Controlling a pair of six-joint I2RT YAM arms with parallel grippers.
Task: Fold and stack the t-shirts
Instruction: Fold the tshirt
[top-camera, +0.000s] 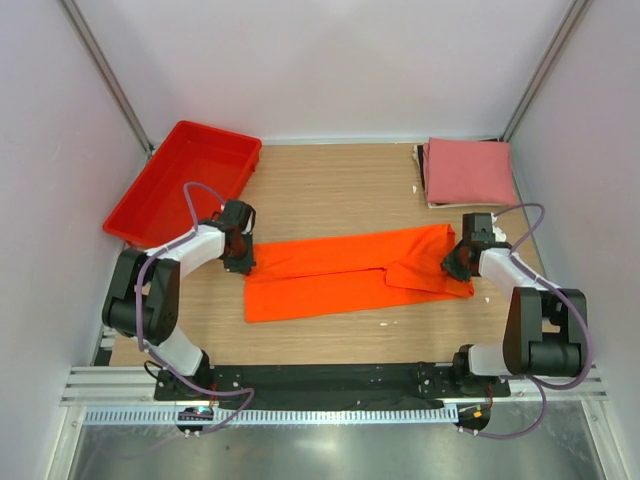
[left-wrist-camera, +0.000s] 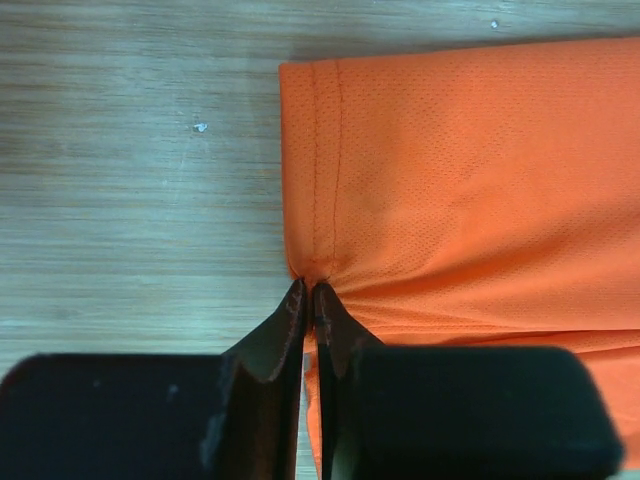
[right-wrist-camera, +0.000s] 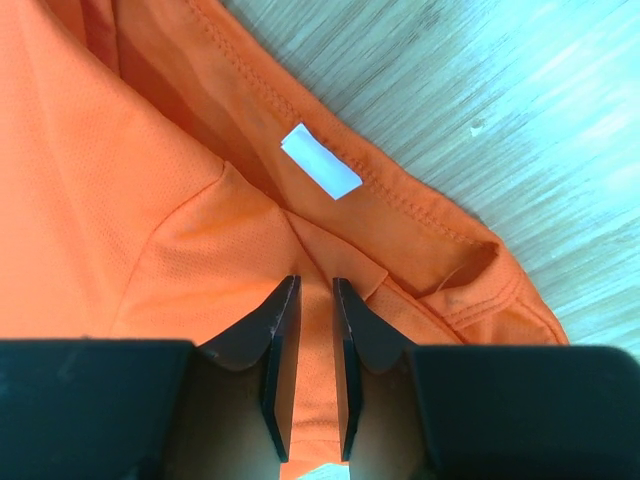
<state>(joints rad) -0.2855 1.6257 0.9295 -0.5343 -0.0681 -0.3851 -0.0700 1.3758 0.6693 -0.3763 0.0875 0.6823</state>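
- A pale wooden table (top-camera: 330, 180) boxed in by white walls, seen from above with both arm bases at 6 o'clock
- The orange t-shirt (top-camera: 340, 275) lies flat at the table's centre, already folded into a long narrow band
- Its long axis runs roughly from 9 o'clock to 3 o'clock, with the 9 o'clock end tipped slightly nearer the arms
- The left gripper (left-wrist-camera: 308, 285) sits at the 9 o'clock end, the stitched hem; its jaws are pressed together on the cloth edge, and puckers fan out from the pinch
- The right gripper (right-wrist-camera: 315, 285) sits at the 3 o'clock end, by the collar and its white neck label (right-wrist-camera: 320, 160); its jaws stand narrow with orange cloth filling the gap, but the cloth lies loose between them
- So each arm is at one short end, and the band stretches straight between them
- The next fold would likely bring one end over the other along that 9-to-3 line, so the two ends need to travel level or the band will skew
- The pink t-shirt (top-camera: 468, 170) lies folded at 2 o'clock, well apart from the orange one, almost straight toward 12 o'clock from the right gripper; the right arm is the nearer one for stacking
- An empty red plastic tray (top-camera: 195, 175) sits at 10 o'clock, beyond the left gripper
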